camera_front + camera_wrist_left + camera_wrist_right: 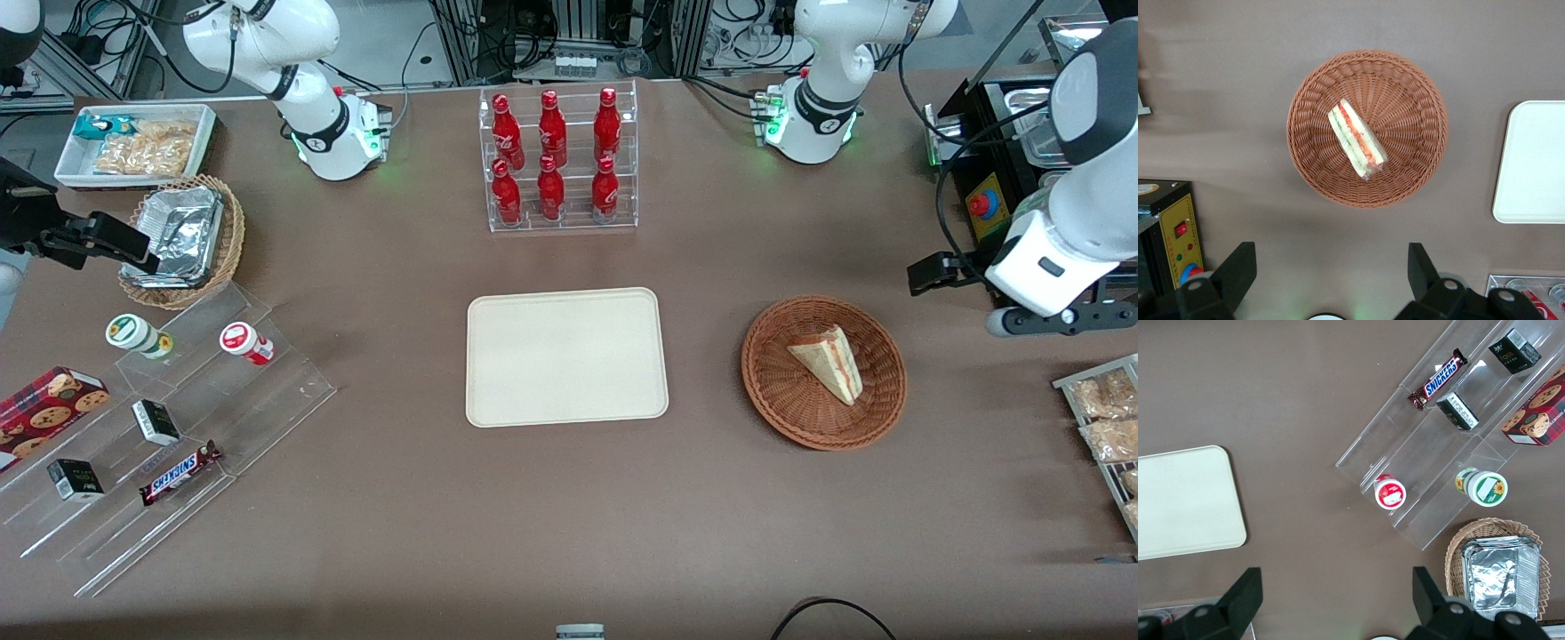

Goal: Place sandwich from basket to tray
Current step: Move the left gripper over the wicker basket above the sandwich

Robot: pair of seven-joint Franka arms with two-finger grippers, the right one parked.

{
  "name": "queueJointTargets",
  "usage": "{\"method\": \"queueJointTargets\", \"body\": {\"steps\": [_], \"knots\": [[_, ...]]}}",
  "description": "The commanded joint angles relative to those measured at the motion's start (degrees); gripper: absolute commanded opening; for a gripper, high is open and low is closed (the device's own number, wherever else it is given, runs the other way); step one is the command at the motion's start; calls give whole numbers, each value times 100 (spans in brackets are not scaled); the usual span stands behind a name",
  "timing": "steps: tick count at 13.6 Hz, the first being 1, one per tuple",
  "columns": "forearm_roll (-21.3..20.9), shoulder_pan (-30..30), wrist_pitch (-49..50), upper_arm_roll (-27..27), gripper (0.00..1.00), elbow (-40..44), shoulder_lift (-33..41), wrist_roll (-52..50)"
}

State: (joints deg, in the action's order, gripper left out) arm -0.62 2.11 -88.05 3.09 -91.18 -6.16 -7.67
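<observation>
The sandwich [831, 360] [1357, 139], a pale bread wedge with red and green filling along its cut edge, lies in the round reddish-brown wicker basket [773, 391] [1411, 93]. The cream tray [566, 356] [1535, 160] lies flat beside the basket, toward the parked arm's end of the table, with nothing on it. My gripper [933, 271] [1330, 257] hangs high above the table, off the basket's rim toward the working arm's end. Its fingers are spread wide open and hold nothing.
A clear rack of red bottles [556, 160] stands farther from the camera than the tray. A black control box with a red button [982, 204] and a rack of snack packets [1107, 418] sit near my arm. A stepped acrylic shelf [267, 400], a foil-lined tan basket [182, 236] and a white bin [133, 142] are at the parked arm's end.
</observation>
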Motion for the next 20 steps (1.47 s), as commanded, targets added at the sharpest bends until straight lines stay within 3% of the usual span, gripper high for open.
{"method": "queueJointTargets", "body": {"steps": [1, 4, 14, 20], "knots": [[18, -26, -89, 34, 100, -102, -131, 64], [18, 9, -500, 34, 100, -618, -176, 55], [18, 9, -3980, 34, 100, -3308, -44, -59], [27, 149, -4510, 60, 100, -3732, 18, -2629]]}}
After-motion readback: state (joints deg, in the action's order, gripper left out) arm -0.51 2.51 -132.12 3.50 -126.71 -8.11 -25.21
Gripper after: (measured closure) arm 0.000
